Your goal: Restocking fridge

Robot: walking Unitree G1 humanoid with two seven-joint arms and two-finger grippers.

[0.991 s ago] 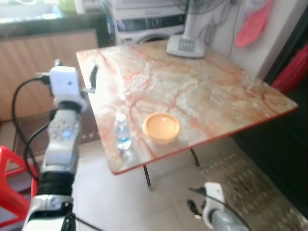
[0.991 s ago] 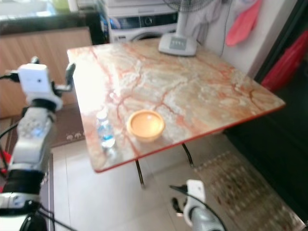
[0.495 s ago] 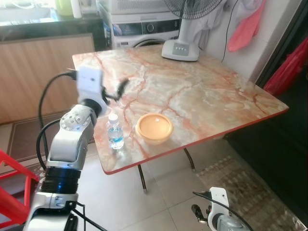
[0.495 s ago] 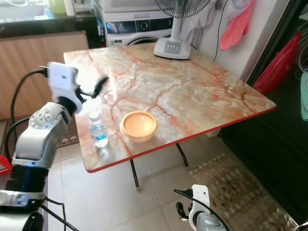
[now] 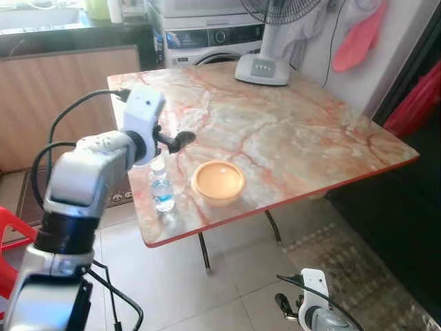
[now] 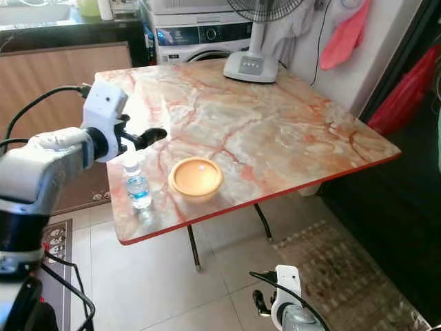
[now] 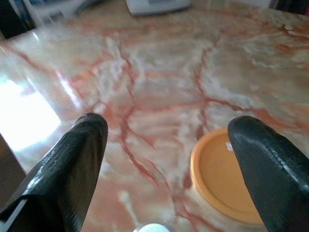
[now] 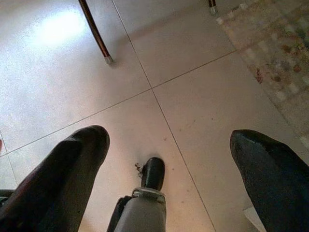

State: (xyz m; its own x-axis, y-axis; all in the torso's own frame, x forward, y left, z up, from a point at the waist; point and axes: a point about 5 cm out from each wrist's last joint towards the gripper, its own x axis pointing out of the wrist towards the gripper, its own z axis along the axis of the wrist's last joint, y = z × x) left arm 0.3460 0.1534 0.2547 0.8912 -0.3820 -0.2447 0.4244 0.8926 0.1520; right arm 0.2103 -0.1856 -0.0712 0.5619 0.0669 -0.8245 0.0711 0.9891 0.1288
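Observation:
A small clear water bottle (image 5: 162,189) with a white cap (image 7: 152,227) stands near the front left corner of the marble table (image 5: 310,131). An orange bowl (image 5: 218,181) sits just right of it. My left gripper (image 5: 180,141) hovers above and slightly behind the bottle, reaching over the table. In the left wrist view its fingers (image 7: 79,159) stand wide apart with nothing between them, and the bowl (image 7: 217,174) lies below. My right gripper (image 8: 169,150) hangs low by the floor, open and holding nothing.
A fan base (image 5: 262,69) stands at the table's far edge, with a washing machine (image 5: 207,38) behind it. A wooden cabinet (image 5: 62,89) is at the left, a red chair (image 5: 10,241) at the lower left. A rug (image 5: 358,269) lies right of the table legs.
My left arm has swung from beside the table's left edge to over the table, ending above the bottle. The head camera shifted a little. The right arm hangs as before.

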